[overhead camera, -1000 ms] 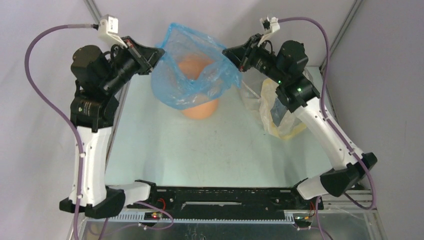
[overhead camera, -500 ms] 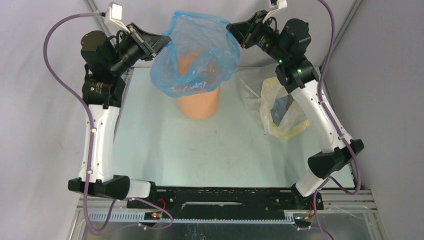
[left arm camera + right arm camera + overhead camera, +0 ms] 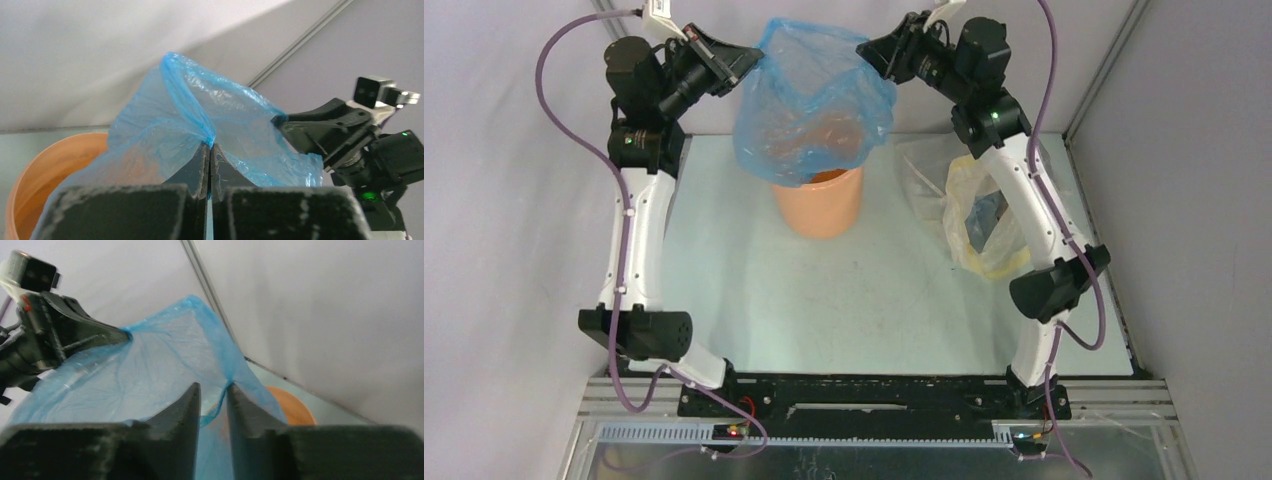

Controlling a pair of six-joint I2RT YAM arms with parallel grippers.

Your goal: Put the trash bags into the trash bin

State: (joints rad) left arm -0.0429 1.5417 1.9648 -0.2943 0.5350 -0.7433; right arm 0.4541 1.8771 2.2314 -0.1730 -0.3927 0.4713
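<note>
The light-blue trash bag (image 3: 814,100) hangs spread open between my two grippers, above the orange trash bin (image 3: 819,205); its lower part covers the bin's mouth. My left gripper (image 3: 749,58) is shut on the bag's left rim, and the left wrist view shows the film pinched at the fingertips (image 3: 210,145) with the bin (image 3: 45,165) below. My right gripper (image 3: 864,50) is at the bag's right rim. In the right wrist view its jaws (image 3: 214,386) stand apart, with a strand of the bag (image 3: 150,370) lying against one fingertip and the bin (image 3: 292,407) behind.
A yellowish-clear plastic bag (image 3: 984,220) lies on the table at the right, under my right arm. Grey walls stand close behind and beside the bin. A black rail (image 3: 874,390) runs along the near table edge.
Both arms have moved toward the back, stretching the bag over the bin. The bin's front now shows below the bag.
</note>
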